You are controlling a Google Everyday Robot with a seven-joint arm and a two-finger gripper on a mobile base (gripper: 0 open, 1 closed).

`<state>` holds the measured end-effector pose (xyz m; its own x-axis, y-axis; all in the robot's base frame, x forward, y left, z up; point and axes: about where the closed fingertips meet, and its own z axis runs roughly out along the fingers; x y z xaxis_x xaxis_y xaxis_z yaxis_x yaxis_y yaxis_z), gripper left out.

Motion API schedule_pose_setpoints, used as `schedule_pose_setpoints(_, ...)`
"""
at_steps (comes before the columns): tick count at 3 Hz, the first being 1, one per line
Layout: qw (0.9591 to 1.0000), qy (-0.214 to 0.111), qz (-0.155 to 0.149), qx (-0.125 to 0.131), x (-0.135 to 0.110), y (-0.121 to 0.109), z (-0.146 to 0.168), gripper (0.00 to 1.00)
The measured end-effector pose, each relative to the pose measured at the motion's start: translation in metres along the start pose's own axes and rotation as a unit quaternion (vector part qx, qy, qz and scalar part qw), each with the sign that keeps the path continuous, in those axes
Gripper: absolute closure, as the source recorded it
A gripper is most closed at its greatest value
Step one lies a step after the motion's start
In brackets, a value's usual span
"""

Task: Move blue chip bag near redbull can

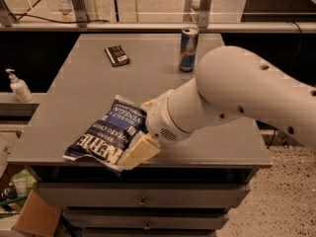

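The gripper (139, 151) covers the blue chip bag's (104, 135) right edge; the arm (256, 98) runs off-frame.

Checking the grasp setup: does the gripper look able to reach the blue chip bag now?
Probably yes: the gripper sits at the front-right edge of the blue chip bag, with nothing between them.

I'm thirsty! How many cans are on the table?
1: the redbull can, at the table's far edge; the arm could hide more. The gripper is at the blue chip bag, near the front.
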<state>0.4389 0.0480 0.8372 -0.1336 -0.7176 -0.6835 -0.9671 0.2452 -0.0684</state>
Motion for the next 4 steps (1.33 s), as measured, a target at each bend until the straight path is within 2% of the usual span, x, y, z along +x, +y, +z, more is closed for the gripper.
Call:
schedule_pose_setpoints(3, 0.9992, -0.006, 0.028, 0.029, 0.005, -0.020, -0.026, 0.88)
schedule_pose_setpoints(4, 0.9984, -0.006, 0.039, 0.039, 0.009, -0.025, -0.035, 1.00)
